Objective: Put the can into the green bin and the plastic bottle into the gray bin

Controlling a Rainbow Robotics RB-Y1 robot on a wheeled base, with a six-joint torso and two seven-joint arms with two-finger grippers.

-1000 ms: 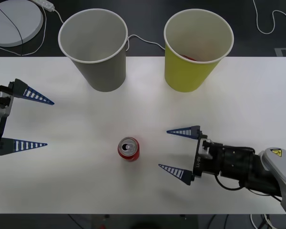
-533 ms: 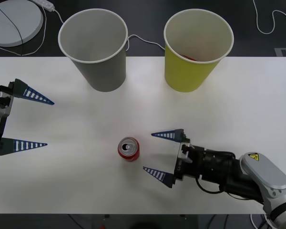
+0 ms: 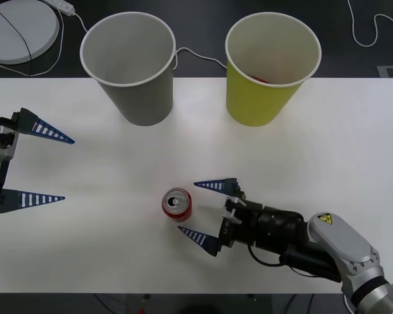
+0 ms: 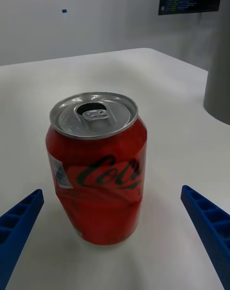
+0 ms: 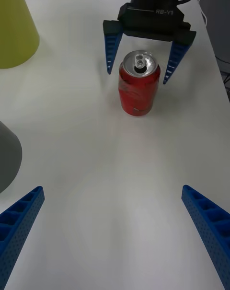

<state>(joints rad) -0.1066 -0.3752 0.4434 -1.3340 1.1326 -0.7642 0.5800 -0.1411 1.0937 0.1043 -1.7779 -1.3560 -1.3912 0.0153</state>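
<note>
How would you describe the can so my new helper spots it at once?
On the white table, nearer than the gray bin and the green bin, stands the can. It sits upright just ahead of the open right claw. It alone is small, red and silver-topped.

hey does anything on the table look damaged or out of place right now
The can is dented: its red side is creased and buckled low down, though it stands upright on the table. Something red already lies inside the green bin; what it is cannot be told. The open right gripper is beside the can.
</note>
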